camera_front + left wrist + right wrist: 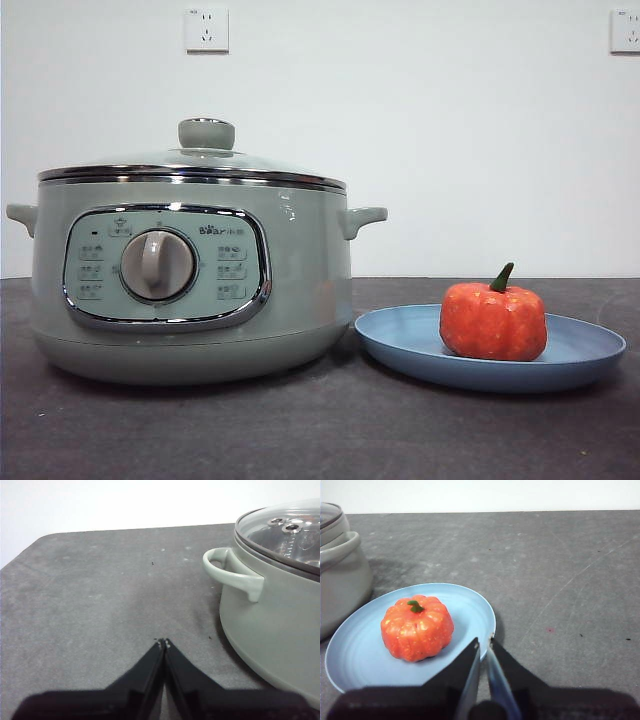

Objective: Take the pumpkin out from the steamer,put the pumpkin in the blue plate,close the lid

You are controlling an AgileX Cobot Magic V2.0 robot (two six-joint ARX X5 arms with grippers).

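The orange-red pumpkin with its green stem sits upright in the blue plate, to the right of the steamer. The sage-green steamer stands on the dark table with the glass lid resting on its rim. My right gripper hangs shut near the plate's rim, beside the pumpkin and holding nothing. My left gripper is shut over bare table, apart from the steamer's side handle. No gripper shows in the front view.
The dark grey table stretches under everything. A white wall with two sockets stands behind. The table's far edge and a rounded corner show in the left wrist view.
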